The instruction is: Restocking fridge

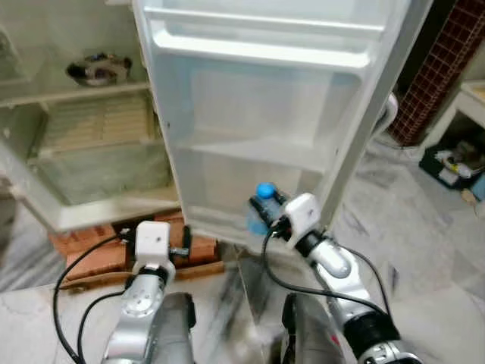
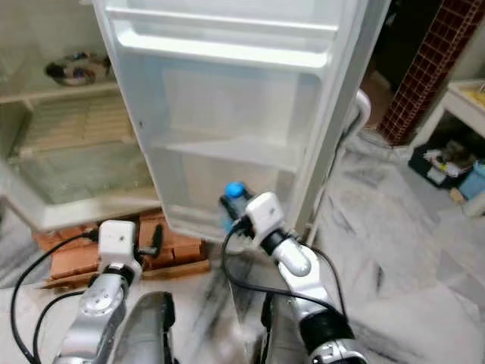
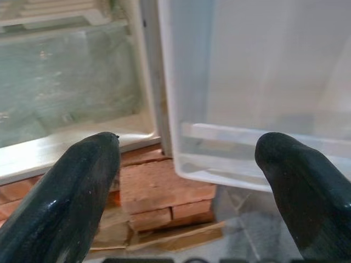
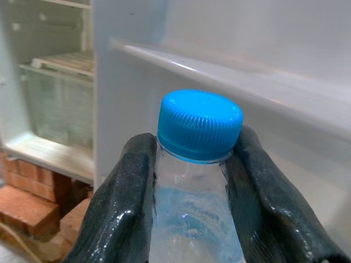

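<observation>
Nearest, the left end effector hangs low with fingers apart, empty, above the bricks under the fridge. Beside it, the right end effector is clamped on the bottle, just below its blue cap, at the door's bottom rack. Clear plastic, probably water inside: moderately heavy, smooth, could slip, so a neck grip looks sensible. Above, the door shelf looks bare. Farther in, the crisper drawer seems empty, and a bowl sits on a shelf.
</observation>
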Robot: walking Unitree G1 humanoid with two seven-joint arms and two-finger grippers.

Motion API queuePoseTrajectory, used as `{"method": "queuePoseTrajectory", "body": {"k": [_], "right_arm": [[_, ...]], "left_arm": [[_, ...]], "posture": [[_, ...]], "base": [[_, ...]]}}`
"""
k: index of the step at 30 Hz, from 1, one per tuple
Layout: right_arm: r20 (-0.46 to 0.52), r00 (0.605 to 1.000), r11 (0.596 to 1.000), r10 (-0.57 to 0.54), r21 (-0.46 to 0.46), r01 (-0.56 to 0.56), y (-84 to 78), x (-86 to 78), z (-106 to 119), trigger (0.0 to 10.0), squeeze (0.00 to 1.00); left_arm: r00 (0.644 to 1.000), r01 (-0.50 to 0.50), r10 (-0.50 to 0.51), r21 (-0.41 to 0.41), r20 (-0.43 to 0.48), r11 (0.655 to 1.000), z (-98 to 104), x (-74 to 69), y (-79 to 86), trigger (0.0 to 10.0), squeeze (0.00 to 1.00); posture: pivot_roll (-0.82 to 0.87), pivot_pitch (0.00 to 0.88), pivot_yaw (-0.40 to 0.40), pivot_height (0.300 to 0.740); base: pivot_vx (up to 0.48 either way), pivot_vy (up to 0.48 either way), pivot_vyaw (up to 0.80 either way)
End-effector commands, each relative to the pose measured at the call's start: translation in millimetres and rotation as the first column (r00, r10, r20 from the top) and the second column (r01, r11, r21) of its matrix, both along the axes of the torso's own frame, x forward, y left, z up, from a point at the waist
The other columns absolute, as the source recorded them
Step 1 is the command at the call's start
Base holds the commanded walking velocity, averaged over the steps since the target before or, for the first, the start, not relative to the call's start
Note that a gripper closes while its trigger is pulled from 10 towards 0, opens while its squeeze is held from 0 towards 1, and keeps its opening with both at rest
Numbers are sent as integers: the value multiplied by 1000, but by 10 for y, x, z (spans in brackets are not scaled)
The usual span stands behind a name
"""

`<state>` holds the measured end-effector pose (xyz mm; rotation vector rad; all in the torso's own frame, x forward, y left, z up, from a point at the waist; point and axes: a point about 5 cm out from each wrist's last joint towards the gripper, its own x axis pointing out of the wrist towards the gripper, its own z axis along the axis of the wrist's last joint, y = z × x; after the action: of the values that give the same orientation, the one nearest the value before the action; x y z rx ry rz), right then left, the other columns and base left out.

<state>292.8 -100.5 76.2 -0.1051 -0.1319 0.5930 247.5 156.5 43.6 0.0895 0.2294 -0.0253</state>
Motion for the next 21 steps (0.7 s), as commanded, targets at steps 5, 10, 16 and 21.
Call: {"method": "queuePoseTrajectory", "body": {"k": [5,10,16,21], "right_arm": [[67,998,1000,11,-25,-10,115,64,103,10000,0],[144,983,990,-113,-64,123,78,248,242,10000,0],[170,960,960,-223,-134,247,20,383,256,10000,0],[184,944,934,-274,-183,307,10,457,231,10000,0]], "left_arm": [[1000,-3,3,47,-3,999,-4,-31,51,10000,0],[999,22,-26,125,30,992,61,-100,100,10000,0],[999,11,-19,181,42,983,124,-263,232,10000,0],[998,-15,1,231,62,973,203,-375,344,10000,0]], "posture": [[50,18,-29,552],[69,63,-28,552],[111,124,-34,552],[148,172,-36,552]], "base": [[0,0,0],[0,0,0],[0,0,0],[0,0,0]]}}
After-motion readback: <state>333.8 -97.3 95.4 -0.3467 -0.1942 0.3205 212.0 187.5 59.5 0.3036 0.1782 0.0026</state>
